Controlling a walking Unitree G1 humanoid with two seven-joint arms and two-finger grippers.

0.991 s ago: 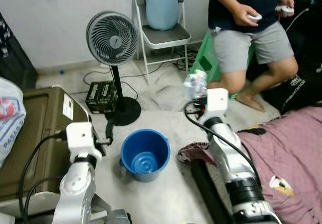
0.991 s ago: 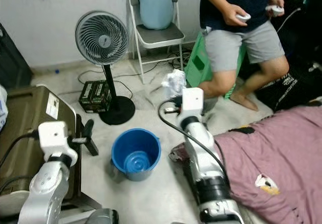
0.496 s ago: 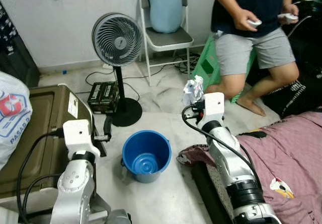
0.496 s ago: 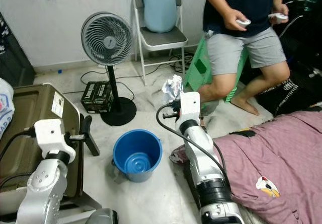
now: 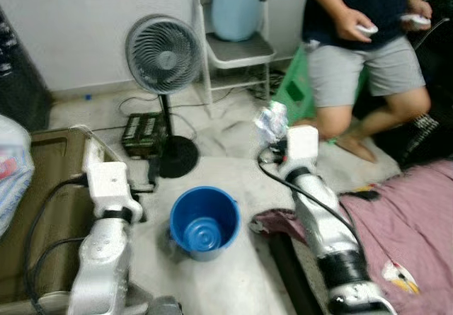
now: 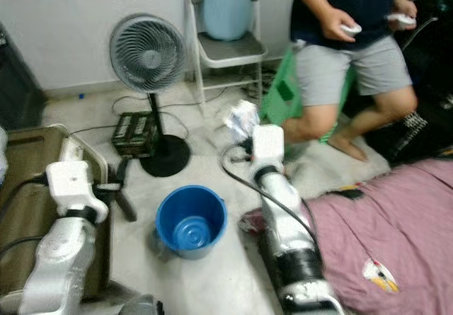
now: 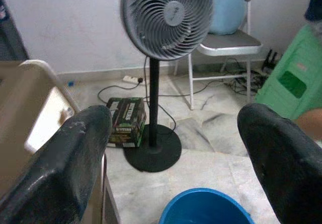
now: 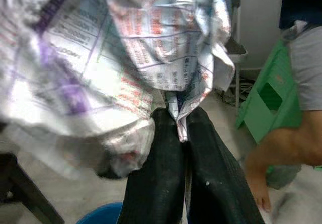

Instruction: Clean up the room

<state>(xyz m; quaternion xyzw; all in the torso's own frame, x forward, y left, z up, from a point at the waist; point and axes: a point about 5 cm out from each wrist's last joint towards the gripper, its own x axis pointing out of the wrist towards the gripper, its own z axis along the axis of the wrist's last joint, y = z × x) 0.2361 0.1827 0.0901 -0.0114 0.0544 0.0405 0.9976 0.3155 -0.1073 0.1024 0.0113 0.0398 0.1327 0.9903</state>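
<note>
Silver arms, white wrist blocks, black cables

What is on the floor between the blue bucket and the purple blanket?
In the left eye view, the right arm rises between the blue bucket and the purple blanket, beside a dark cloth scrap.

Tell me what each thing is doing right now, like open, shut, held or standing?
Right pincer: shut on the crumpled newspaper, held up.
Left pincer: open, holding nothing.
Blue bucket: upright on the floor, open top.
Fan: standing upright.
Folding chair: unfolded, cushion on it.
</note>
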